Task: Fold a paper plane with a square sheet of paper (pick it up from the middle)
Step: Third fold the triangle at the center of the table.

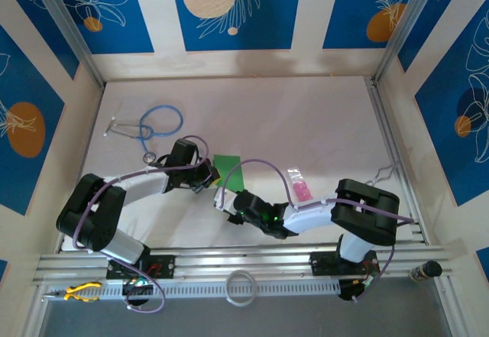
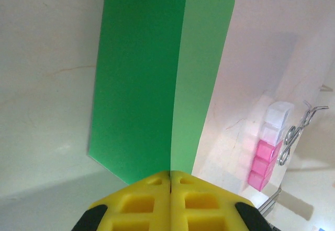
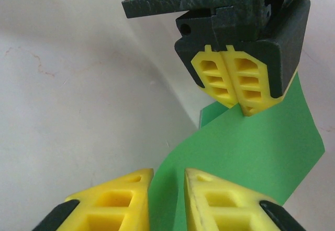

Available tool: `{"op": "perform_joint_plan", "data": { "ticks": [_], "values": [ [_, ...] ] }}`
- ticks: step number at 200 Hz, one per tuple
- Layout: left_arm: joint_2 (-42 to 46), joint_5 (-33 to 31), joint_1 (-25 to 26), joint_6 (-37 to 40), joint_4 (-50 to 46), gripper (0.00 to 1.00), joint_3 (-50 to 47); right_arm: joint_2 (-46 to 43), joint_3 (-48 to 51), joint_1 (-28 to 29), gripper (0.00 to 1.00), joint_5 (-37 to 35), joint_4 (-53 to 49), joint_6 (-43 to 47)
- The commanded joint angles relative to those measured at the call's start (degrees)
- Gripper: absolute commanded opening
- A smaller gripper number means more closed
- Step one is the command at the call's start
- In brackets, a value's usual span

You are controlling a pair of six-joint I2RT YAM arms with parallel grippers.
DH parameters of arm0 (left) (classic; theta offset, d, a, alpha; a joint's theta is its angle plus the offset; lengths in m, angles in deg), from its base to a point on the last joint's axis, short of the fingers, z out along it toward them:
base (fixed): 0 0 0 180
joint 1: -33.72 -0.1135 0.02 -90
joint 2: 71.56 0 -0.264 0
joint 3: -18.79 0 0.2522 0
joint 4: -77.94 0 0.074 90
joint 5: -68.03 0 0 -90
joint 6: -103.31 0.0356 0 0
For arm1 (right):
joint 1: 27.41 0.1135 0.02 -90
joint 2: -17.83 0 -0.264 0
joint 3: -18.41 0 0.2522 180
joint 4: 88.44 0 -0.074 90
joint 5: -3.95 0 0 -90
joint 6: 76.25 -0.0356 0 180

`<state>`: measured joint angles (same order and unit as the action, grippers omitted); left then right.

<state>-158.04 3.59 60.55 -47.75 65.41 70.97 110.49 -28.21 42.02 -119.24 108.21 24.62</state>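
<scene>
The square sheet of paper (image 2: 141, 74) is held bowed over the table, well left of the pink cubes (image 2: 266, 160). One edge is pinched in the left gripper (image 3: 238, 99), jaws shut tight on it, and the other end runs into the right gripper (image 3: 167, 191), jaws narrowly apart around it. You'd do best, I judge, to close the right jaws only once the edges line up, keeping the sheet slack so it bends cleanly. How deep the paper sits between the right fingers is cut off from you.
</scene>
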Motion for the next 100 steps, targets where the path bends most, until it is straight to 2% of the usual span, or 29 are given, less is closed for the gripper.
{"op": "perform_joint_plan", "data": {
  "ticks": [1, 45, 100],
  "values": [
    [-0.54, 0.98, -0.81, -0.13, 0.44, 0.0, 0.95, -1.33, 0.86, 0.27, 0.19, 0.03, 1.14, -1.16],
    [-0.75, 0.57, -0.93, -0.02, 0.2, 0.0, 0.92, -2.3, 1.22, -0.06, 0.17, 0.18, 0.75, -2.99],
    [-0.45, -0.46, -0.9, 0.75, -0.76, 0.03, 0.99, -3.88, 0.9, -1.72, 0.07, 4.03, -2.35, -7.29]
  ]
}}
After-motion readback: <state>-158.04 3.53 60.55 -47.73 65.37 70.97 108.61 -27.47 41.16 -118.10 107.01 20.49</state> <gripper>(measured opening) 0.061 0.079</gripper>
